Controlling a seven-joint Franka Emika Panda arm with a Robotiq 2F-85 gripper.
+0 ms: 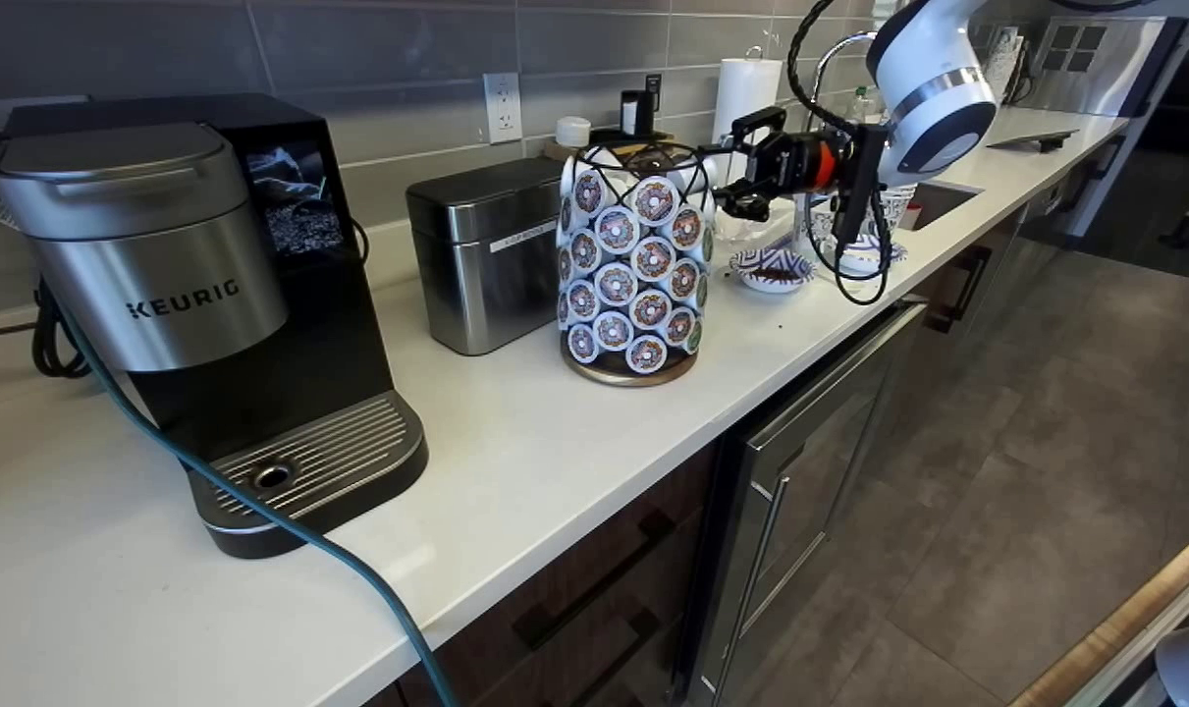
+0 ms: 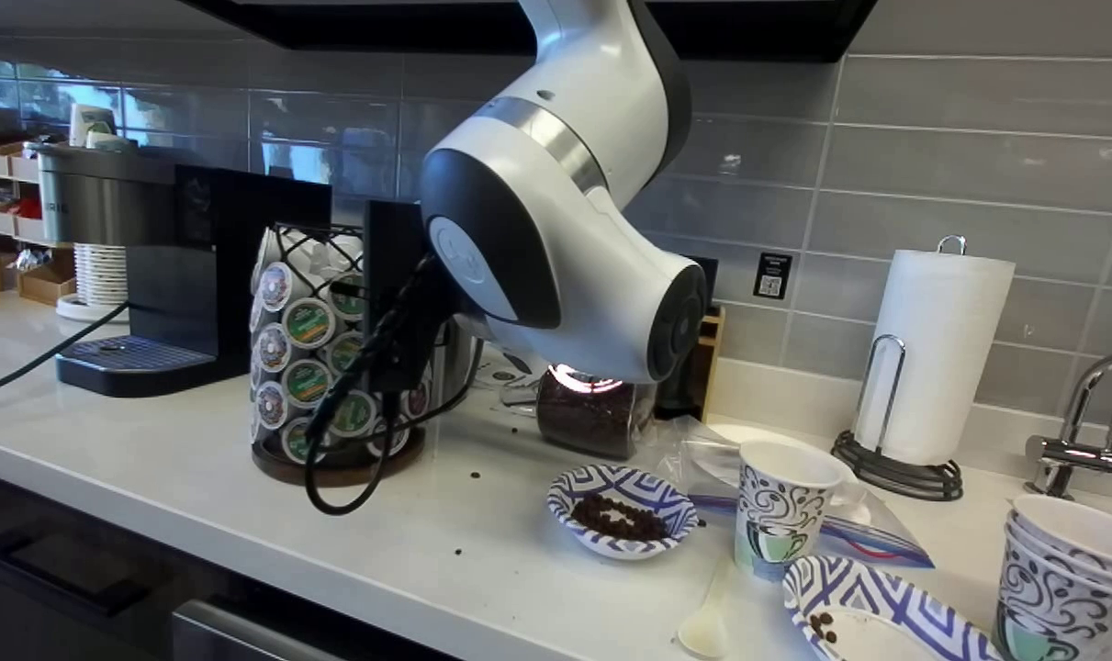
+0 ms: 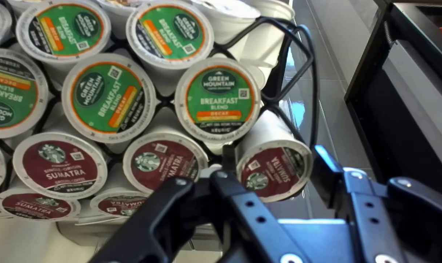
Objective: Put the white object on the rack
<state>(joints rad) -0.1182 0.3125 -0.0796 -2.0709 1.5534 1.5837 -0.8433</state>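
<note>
Claw (image 3: 277,163) level, gripping white maroon-lidded plastic pod (image 3: 273,173); cylindrical dark-wire rack (image 1: 609,374) ahead; white-and-black arm (image 2: 601,248) bent behind, above.

In an exterior view, the camera looks down along the counter (image 1: 515,462), the coffee maker (image 1: 162,285) nearer than the rack (image 1: 614,376). In an exterior view, it is lower, facing the wall (image 2: 960,165), the arm (image 2: 537,229) nearer than the rack. Rack, coffee maker and arm show in both exterior views. The wrist view faces the rack very closely, rack's top to the right.
</note>
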